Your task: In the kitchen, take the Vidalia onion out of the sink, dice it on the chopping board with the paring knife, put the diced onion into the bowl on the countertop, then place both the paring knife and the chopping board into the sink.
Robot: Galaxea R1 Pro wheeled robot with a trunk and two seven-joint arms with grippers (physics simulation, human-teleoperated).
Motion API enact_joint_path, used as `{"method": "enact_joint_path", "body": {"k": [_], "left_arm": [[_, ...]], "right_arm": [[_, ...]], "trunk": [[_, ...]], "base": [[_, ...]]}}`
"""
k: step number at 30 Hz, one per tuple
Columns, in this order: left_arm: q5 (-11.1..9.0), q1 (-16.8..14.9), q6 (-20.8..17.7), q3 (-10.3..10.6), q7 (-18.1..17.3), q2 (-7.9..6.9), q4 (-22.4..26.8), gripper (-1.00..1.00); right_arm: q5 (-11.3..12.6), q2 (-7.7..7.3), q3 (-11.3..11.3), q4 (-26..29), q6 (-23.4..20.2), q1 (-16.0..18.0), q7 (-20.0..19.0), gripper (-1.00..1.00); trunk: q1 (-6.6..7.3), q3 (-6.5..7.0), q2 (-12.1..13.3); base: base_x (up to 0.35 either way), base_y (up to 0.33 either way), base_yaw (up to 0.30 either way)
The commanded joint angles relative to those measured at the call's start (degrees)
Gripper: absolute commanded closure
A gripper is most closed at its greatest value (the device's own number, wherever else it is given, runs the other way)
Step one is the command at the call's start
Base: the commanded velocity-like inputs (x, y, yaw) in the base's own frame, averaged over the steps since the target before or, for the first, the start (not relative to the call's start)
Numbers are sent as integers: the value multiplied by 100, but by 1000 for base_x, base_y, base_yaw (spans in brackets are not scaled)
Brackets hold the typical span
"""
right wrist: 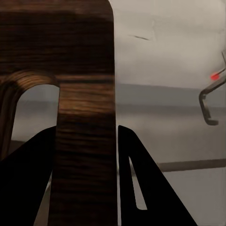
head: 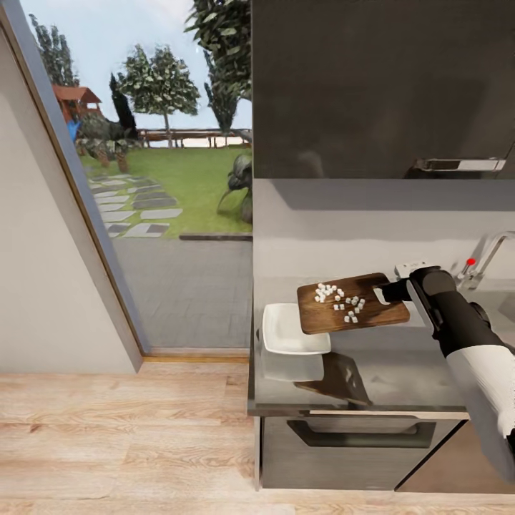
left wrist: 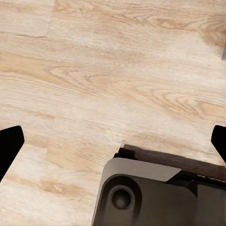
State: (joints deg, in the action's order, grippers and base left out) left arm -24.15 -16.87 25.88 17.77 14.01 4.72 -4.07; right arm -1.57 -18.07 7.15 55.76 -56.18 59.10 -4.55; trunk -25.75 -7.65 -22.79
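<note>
Our right fingers point(head: 391, 292) are clamped on the handle end of the chopping board point(head: 350, 304), held above the table point(head: 400, 372) with diced onion point(head: 340, 299) aboard, its far end overhanging the white bowl point(head: 290, 329) by the table's left edge, while our left fingers point(left wrist: 113, 141) hang apart over the floor point(left wrist: 117, 70).

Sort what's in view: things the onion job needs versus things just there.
Job: board held by right gripper, diced onion on it, bowl, countertop, sink.
Just there: tap, upper cabinet, drawer, wood floor, garden.
</note>
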Motion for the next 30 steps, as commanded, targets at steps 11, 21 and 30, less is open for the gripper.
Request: {"method": "enact_joint_path", "body": {"k": [11, 21, 30], "left_arm": [[-29, -9, 31, 50, 14, 10, -23, -100], [-29, -9, 31, 49, 14, 8, -23, -100], [-29, -9, 31, 47, 14, 10, -23, -100]], "right_arm": [[-36, 5, 14, 5, -24, 10, -22, 100], [-691, 252, 15, 5, -24, 11, -28, 100], [-782, 288, 14, 5, -24, 13, -32, 100]], "trunk": [[-4, -13, -13], [-4, -13, -13], [-4, -13, -13]], "base": [[0, 0, 0], [0, 0, 0], [0, 0, 0]]}}
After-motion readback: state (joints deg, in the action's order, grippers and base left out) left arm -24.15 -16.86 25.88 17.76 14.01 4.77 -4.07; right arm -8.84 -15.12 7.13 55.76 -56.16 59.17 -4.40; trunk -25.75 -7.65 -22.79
